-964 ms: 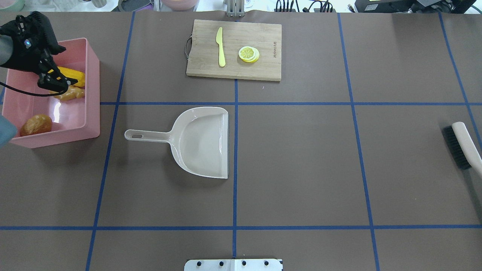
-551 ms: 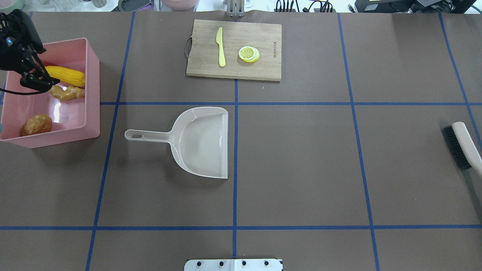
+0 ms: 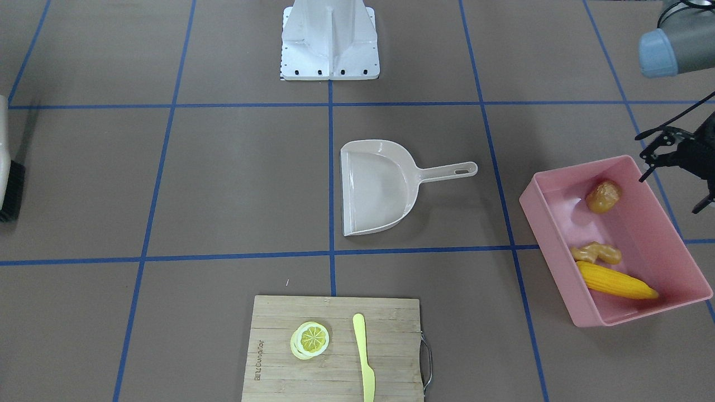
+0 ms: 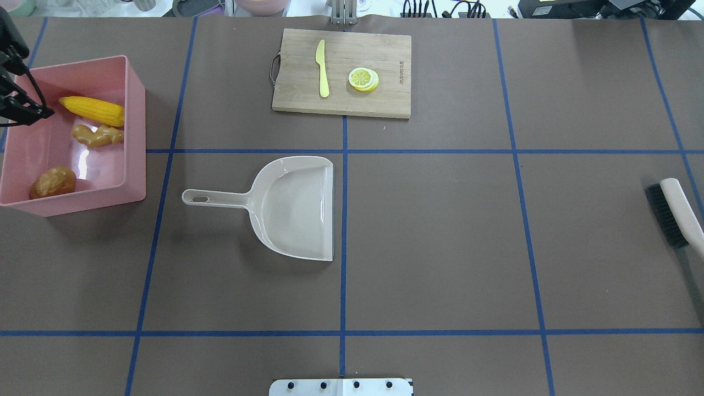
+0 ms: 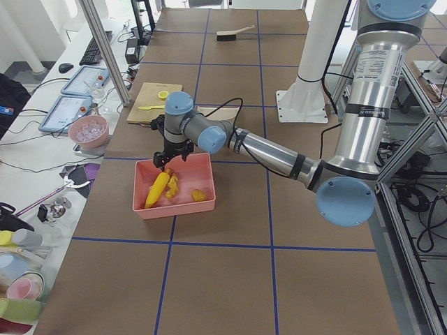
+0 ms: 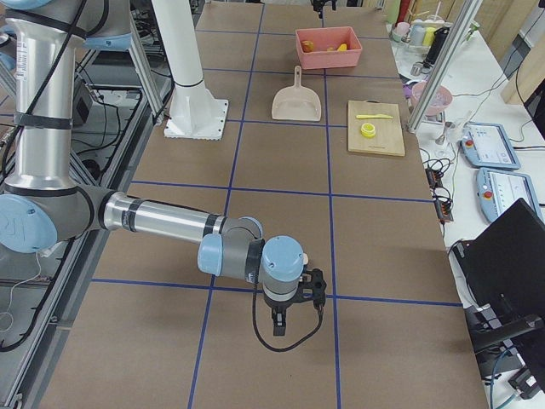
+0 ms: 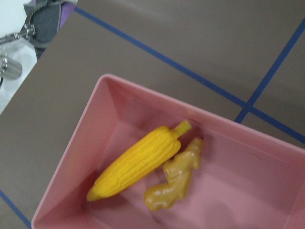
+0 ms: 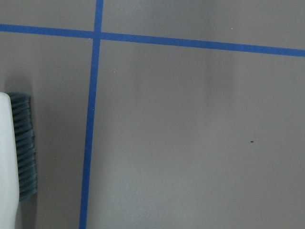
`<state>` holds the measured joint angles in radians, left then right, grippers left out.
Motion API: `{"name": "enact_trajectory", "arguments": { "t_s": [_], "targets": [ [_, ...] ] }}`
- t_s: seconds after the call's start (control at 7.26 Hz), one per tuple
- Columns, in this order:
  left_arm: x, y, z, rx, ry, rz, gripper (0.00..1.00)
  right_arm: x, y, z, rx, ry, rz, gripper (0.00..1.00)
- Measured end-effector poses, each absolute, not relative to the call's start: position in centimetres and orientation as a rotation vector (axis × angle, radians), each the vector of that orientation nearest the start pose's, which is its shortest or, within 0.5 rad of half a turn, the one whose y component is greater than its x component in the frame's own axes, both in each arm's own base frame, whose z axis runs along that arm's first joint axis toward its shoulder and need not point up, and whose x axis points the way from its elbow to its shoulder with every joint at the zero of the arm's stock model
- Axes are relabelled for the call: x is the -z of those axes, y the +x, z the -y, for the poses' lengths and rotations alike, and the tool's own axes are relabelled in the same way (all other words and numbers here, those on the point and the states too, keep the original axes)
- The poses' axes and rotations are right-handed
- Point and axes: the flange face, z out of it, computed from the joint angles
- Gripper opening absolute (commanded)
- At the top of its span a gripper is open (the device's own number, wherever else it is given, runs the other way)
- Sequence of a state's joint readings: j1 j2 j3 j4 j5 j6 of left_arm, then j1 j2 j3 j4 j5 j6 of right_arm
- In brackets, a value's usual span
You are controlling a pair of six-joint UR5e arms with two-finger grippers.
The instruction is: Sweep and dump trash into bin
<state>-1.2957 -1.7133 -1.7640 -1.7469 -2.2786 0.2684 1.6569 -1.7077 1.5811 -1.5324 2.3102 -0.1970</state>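
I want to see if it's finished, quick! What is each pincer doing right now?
Left pincer: open, holding nothing.
Right pincer: open, holding nothing.

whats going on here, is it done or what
The sweep looks done: the corn, ginger and potato lie in the pink bin. The left gripper hovers open over the bin's left edge, holding nothing. The dustpan sits empty in the middle, and the brush lies far right, near the right gripper.
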Motion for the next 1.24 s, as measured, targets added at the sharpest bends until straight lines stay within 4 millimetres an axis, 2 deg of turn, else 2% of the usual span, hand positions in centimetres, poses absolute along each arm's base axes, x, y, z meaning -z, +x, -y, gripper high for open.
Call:
{"name": "enact_trajectory", "arguments": {
  "t_s": [0.28, 0.55, 0.83, 1.24],
  "targets": [
    [-51.2, 4.2, 52.9, -0.591, 0.405, -0.803, 0.98, -71.5, 10.3, 41.7, 0.072, 0.020, 0.742, 1.00],
    [-54.9, 1.3, 49.9, -0.515, 0.347, -0.824, 0.98, -71.3, 10.3, 41.9, 0.061, 0.019, 0.737, 1.00],
    [-57.5, -0.1, 47.4, -0.462, 0.301, -0.825, 0.99, -70.1, 10.4, 43.4, 0.010, 0.017, 0.738, 1.00],
    [-61.3, -1.2, 46.6, -0.282, 0.178, -0.816, 0.99, -68.1, 10.3, 44.4, -0.026, 0.007, 0.749, 1.00]
  ]
}}
